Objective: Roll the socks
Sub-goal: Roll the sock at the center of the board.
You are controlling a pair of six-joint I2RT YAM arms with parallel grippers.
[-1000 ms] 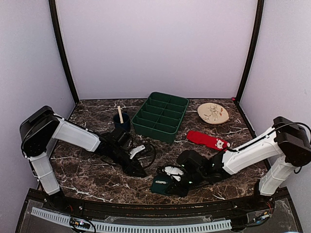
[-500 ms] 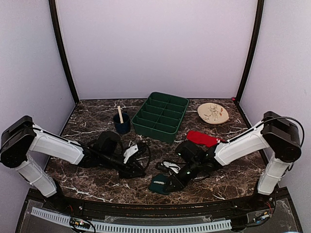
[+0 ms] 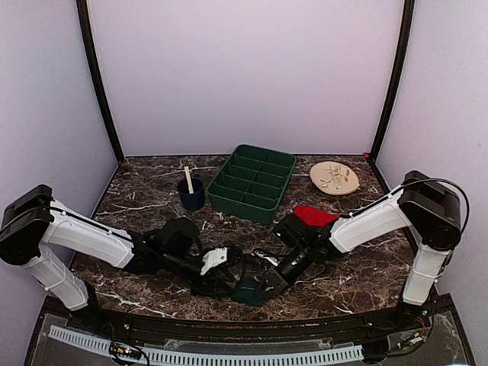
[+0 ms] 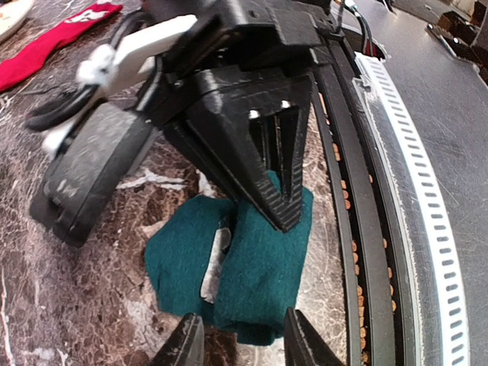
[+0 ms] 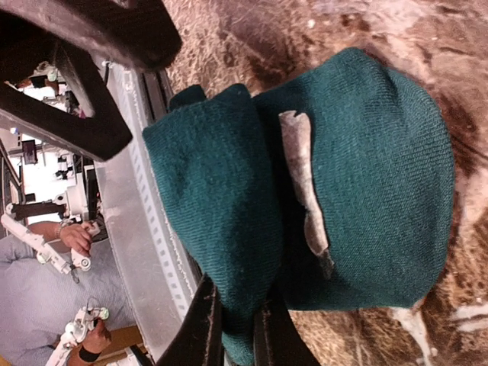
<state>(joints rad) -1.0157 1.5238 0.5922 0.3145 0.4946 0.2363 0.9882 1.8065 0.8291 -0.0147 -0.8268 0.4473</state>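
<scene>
The dark teal-green sock (image 3: 248, 292) lies folded near the table's front edge; it also shows in the left wrist view (image 4: 259, 259) and the right wrist view (image 5: 366, 168). My right gripper (image 3: 265, 284) is shut on a fold of it (image 5: 232, 335), and its black fingers (image 4: 278, 191) press onto the sock. My left gripper (image 3: 229, 279) is open, its fingertips (image 4: 242, 347) either side of the sock's near edge. The red sock (image 3: 314, 216) lies flat behind my right arm, its white end hidden; it also shows in the left wrist view (image 4: 46, 49).
A green compartment tray (image 3: 254, 181) stands at the back centre. A dark blue cup with a wooden stick (image 3: 191, 192) is to its left, and a beige plate (image 3: 334, 177) to its right. The black front rail (image 4: 366, 229) runs close beside the teal sock.
My left gripper has moved forward and right to the teal sock. My right arm has shifted only a little, its gripper staying on the sock.
</scene>
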